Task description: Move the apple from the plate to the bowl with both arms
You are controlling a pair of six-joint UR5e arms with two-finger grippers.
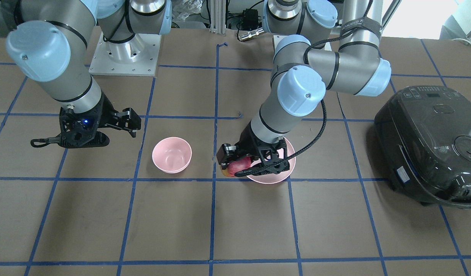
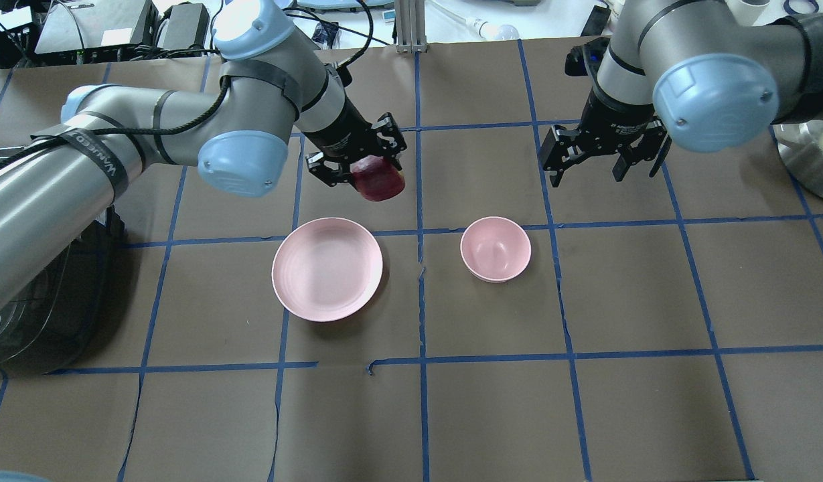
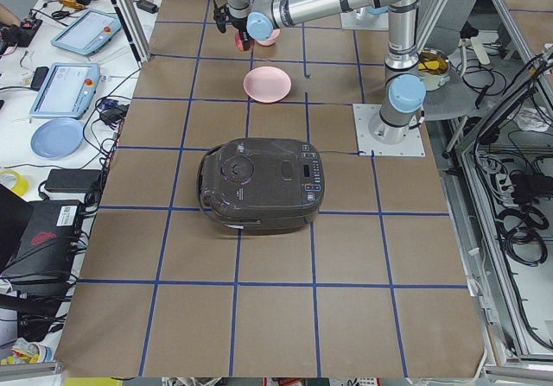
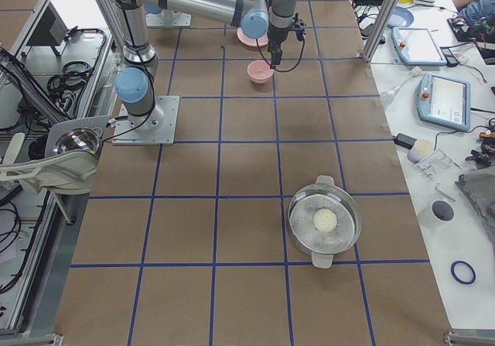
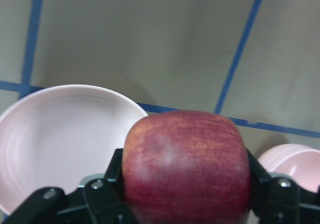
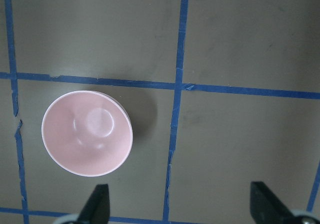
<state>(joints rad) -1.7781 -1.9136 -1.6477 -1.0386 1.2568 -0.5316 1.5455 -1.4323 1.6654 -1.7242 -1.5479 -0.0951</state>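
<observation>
Starting at the plate (image 2: 327, 278): it sits flat on the brown table (image 2: 491, 415), and I'm reading everything off it. Right above it is my left gripper (image 2: 364, 167), fingers clamped on either side of the apple (image 2: 379, 181). The apple is up in the air, clear of the plate, roughly over the plate's bowl-side rim. On the left wrist camera it fills the lower middle, red with yellowish streaks, a black finger (image 5: 107, 184) pressed to each flank. Next out from the plate is the bowl (image 2: 495, 249), upright, beside the plate but not touching it. Beyond the bowl, farther again from the plate, my right gripper (image 2: 605, 167) hovers above the table, fingers spread wide, gripping nothing. Well off on the plate's opposite side sits a dark rice cooker (image 1: 427, 145), lid down.
</observation>
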